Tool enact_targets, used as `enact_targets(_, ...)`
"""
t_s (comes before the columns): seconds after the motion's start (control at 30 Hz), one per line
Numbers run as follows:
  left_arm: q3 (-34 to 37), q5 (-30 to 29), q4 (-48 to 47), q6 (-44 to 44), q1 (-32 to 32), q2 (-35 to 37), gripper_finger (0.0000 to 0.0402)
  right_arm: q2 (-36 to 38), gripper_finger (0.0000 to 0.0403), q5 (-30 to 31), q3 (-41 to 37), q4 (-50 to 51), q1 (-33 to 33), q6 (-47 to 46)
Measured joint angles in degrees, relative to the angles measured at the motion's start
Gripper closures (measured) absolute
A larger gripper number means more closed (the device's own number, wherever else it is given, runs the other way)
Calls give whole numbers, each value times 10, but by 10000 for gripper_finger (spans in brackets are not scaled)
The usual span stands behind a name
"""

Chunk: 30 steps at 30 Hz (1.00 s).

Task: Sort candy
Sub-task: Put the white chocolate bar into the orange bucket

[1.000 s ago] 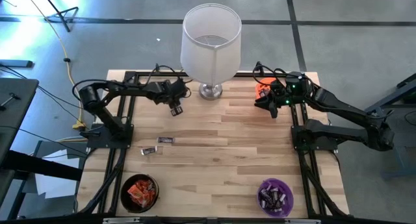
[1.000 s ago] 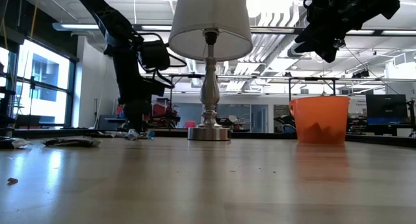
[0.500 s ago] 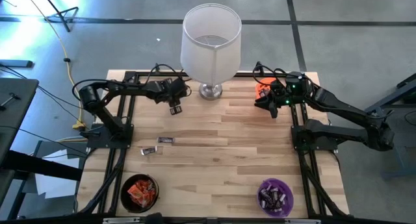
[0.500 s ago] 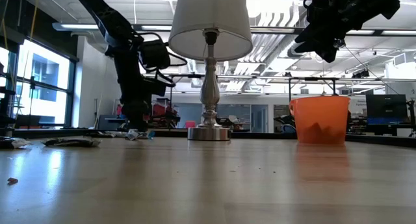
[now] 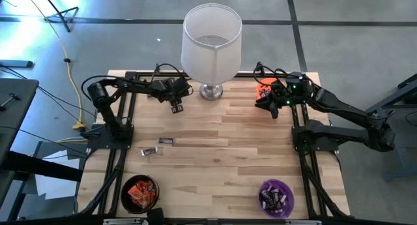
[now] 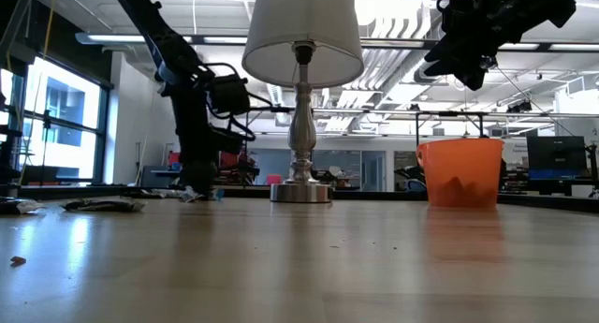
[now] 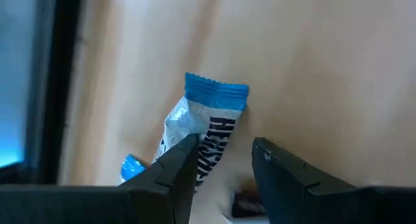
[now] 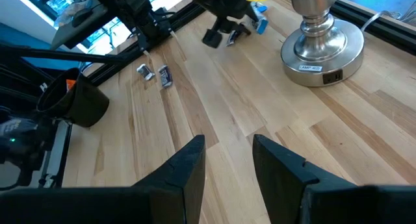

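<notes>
Your left gripper [image 5: 176, 109] hangs over the far left of the table beside the lamp [image 5: 210, 44], its fingers [image 7: 174, 169] parted by a narrow gap with nothing between them; your right gripper [image 5: 267, 106] hangs by the orange bowl [image 5: 262, 89] at the far right, jaws likewise narrowly apart and empty. You are working on a pale wood-plank table [image 5: 215, 160] set on a dark frame, with a grey concrete floor around it and, seen from table height, an open workshop with ceiling lights and a large window behind. Compared with a second ago, your left arm has moved its elbow forward and the left gripper has shifted slightly toward the far edge, while the right arm has not moved. A silvery blue-white candy [image 7: 205, 123] lies on the wood just ahead of the left fingertips, not gripped. Two more wrapped candies [image 5: 158, 145] lie nearer you on the left side, well apart from either gripper. The black bowl [image 5: 139, 192] and purple bowl [image 5: 276, 196] at the near edge already hold candy.
</notes>
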State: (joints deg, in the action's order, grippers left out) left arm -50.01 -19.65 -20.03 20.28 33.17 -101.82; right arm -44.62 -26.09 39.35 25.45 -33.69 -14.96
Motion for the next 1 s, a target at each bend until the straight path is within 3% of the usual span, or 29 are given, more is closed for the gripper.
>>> enact_targets(0.27, 2, 10, 8, -31, 1, 0, 274, 0, 279, 0, 0, 0, 0, 0)
enact_targets(0.57, 2, 38, -11, -101, 2, 0, 393, 0, 279, 0, 0, 0, 0, 0)
enact_targets(0.8, 3, 47, -21, -152, -22, 13, 400, 0, 279, 0, 0, 0, 0, 0)
enact_targets(1.0, -6, 67, -38, -170, -45, 69, 401, 0, 279, 0, 0, 0, 0, 0)
